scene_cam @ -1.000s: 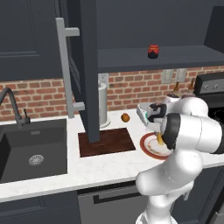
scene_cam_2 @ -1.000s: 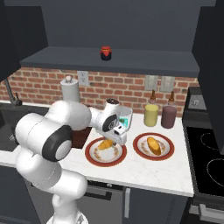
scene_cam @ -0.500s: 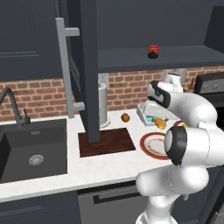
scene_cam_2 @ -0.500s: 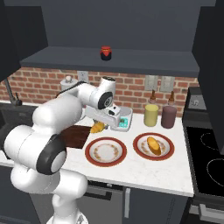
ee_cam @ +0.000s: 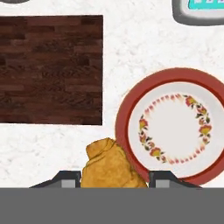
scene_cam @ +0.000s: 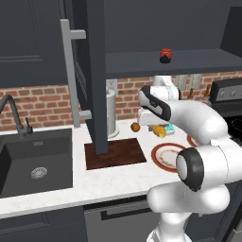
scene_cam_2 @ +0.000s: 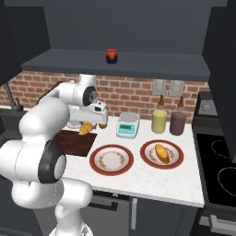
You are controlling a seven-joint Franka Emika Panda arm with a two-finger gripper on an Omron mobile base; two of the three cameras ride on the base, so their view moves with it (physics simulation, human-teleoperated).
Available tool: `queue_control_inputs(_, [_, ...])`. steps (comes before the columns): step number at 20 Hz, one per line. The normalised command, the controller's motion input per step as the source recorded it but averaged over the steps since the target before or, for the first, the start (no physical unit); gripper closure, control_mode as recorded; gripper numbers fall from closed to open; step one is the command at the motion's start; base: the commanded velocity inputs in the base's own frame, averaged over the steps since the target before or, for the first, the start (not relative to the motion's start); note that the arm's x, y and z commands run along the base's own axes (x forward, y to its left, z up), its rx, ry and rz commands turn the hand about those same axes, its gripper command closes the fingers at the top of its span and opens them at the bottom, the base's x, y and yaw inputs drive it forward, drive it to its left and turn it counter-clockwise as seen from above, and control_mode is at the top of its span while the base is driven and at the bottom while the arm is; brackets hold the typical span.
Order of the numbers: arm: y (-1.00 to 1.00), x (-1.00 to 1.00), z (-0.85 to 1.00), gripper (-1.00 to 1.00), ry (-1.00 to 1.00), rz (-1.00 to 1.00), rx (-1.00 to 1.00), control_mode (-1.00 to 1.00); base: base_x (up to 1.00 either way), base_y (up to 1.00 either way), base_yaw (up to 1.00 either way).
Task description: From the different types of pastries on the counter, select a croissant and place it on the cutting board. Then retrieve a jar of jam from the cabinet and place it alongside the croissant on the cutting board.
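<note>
My tool (ee_cam: 114, 180) is clamped on the croissant (ee_cam: 112, 166), which sits between the 2 dark fingertips (ee_cam: 66, 178) and hangs in the air over the white desk (ee_cam: 144, 57), between the cutting board (ee_cam: 50, 70) and the emptied red-rimmed plate (ee_cam: 173, 124). In the right base view I see the croissant (scene_cam_2: 85, 127) held just past the right edge of the board (scene_cam_2: 76, 143), not yet above the wood.

The main risk, as I judge it, is letting go too soon: from here the pastry would land on bare desk or half on the plate rim rather than on the board. I need to carry it further across until the dark wood lies under it.

A second risk is the grip itself. The croissant is soft and bulges out beyond the tips, so a quick swing could let it slide or twist free.

I should also leave room on the board, since the jam jar (scene_cam_2: 111, 56) on the open cabinet shelf (scene_cam_2: 115, 64) has to stand beside it later; a drop in the dead centre would crowd that spot.

The other plate (scene_cam_2: 146, 159) with its bread roll (scene_cam_2: 161, 153), the scale (scene_cam_2: 127, 124) and the 2 canisters (scene_cam_2: 159, 121) stand well apart from my path
</note>
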Motion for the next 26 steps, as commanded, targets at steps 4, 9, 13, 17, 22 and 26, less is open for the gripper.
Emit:
queue_control_inputs(4, [0.48, 0.19, -0.16, 1.00, -0.15, 0.13, -0.10, -1.00, 0.00, 0.00, 0.00])
queue_control_inputs(9, [0.24, 0.41, -0.24, 1.00, -0.06, 0.09, -0.02, -1.00, 0.00, 0.00, 0.00])
queue_control_inputs(13, [0.21, 0.51, -0.39, 1.00, 0.00, 0.11, 0.00, -1.00, 0.00, 0.00, 0.00])
queue_control_inputs(17, [0.16, 0.47, -0.35, 1.00, 0.00, 0.12, 0.00, -1.00, 0.00, 0.00, 0.00])
queue_control_inputs(22, [0.08, 0.36, -0.36, 1.00, 0.00, 0.09, -0.01, -1.00, 0.00, 0.00, 0.00])
queue_control_inputs(26, [0.09, 0.24, -0.46, 1.00, 0.00, 0.09, -0.02, -1.00, 0.00, 0.00, 0.00])
